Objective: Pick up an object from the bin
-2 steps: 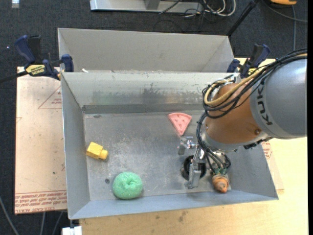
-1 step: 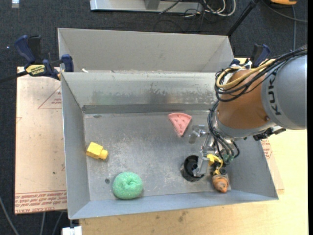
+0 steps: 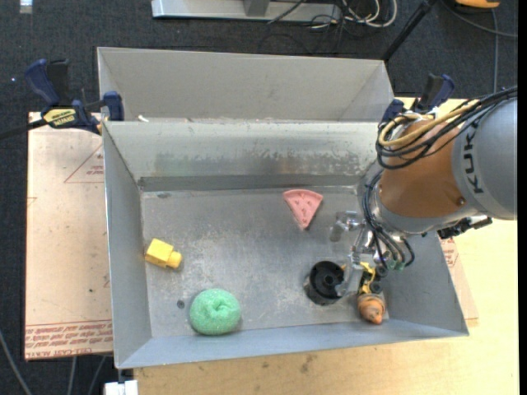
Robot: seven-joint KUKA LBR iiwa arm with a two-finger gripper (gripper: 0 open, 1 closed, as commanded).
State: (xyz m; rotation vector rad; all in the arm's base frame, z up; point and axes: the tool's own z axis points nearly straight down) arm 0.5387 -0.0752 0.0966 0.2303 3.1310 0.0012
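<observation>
a grey metal bin (image 3: 123,220) seen from above. the arm (image 3: 428,179), with its orange cover, reaches in from the right. its tool (image 3: 362,268) hangs low by the bin's near right corner. whether the tool is open or closed cannot be told, and nothing can be seen in its hold. a black round piece (image 3: 325,283) lies just left of the tool. a small orange lump (image 3: 371,309) lies just beside it, against the near edge. a pink wedge (image 3: 303,206) lies towards the far wall. a yellow block (image 3: 163,254) sits near the left wall. a green ball (image 3: 215,312) rests at the near edge, left of centre.
</observation>
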